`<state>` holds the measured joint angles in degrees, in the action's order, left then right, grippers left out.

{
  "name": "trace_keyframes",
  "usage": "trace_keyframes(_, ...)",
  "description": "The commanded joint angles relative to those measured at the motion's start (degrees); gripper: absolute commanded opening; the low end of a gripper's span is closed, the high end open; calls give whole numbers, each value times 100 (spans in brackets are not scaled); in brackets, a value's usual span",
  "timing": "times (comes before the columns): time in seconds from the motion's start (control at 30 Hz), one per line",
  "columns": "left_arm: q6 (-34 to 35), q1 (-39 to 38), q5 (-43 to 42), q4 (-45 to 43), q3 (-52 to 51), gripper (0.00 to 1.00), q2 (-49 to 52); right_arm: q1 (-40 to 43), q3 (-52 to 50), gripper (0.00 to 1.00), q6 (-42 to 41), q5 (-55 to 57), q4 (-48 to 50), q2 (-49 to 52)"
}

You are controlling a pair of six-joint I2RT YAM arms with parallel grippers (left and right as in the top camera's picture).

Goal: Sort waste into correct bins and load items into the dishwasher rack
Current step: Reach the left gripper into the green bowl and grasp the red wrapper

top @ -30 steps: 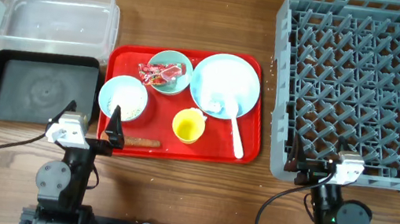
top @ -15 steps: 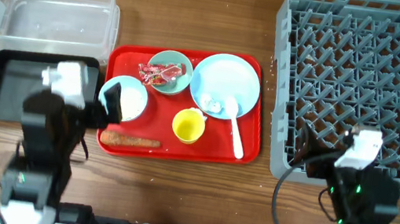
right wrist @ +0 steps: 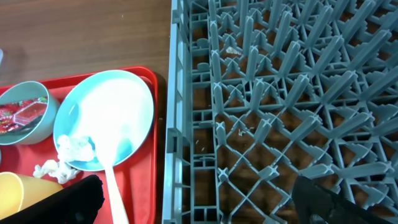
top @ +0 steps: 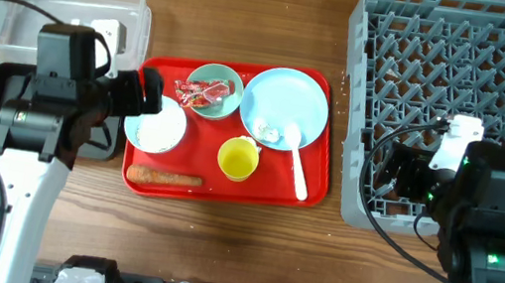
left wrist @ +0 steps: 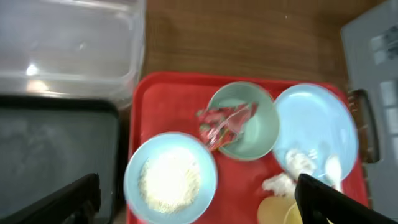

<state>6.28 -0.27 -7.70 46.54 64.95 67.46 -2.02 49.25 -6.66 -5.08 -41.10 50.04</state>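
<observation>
The red tray (top: 311,185) holds a pale-blue bowl of white rice (top: 156,127), a teal bowl (top: 221,107) with the red-and-white wrapper (top: 202,92), the wide plate (top: 288,102) with the crumpled tissue (top: 270,132), the yellow cup (top: 238,158), the white spoon (top: 299,174) and the orange-brown stick (top: 165,178). My left gripper (top: 147,96) is open and empty, above the rice bowl's (left wrist: 171,180) left rim. My right gripper (top: 392,170) is open and empty over the grey rack's (top: 472,84) front-left corner. The wrapper (left wrist: 227,121) and the plate (right wrist: 102,118) show in the wrist views.
The clear tub (top: 62,3) stands at the back left, with the black tray (top: 5,120) in front of it, partly under my left arm. The rack (right wrist: 292,93) fills the right side, its left wall close to the red tray. Bare wood lies along the front.
Both arms have risen from the table's front edge. The left moved back over the black tray and rice bowl. The right moved up over the rack's front-left corner.
</observation>
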Motion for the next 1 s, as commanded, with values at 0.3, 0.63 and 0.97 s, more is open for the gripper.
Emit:
trace_keyframes(0.3, 358, -26, -1180, -1121, 85, 94, 2170, 28, 138, 100, -87, -7, -9, 44)
trace_keyframes(0.63, 361, -179, -1394, -1711, 85, 75, 3370, 28, 138, 100, -94, 37, -4, 48)
trace_keyframes(0.97, 356, -542, -1233, -1956, 85, 44, 3456, 28, 138, 100, -96, 35, -59, 48)
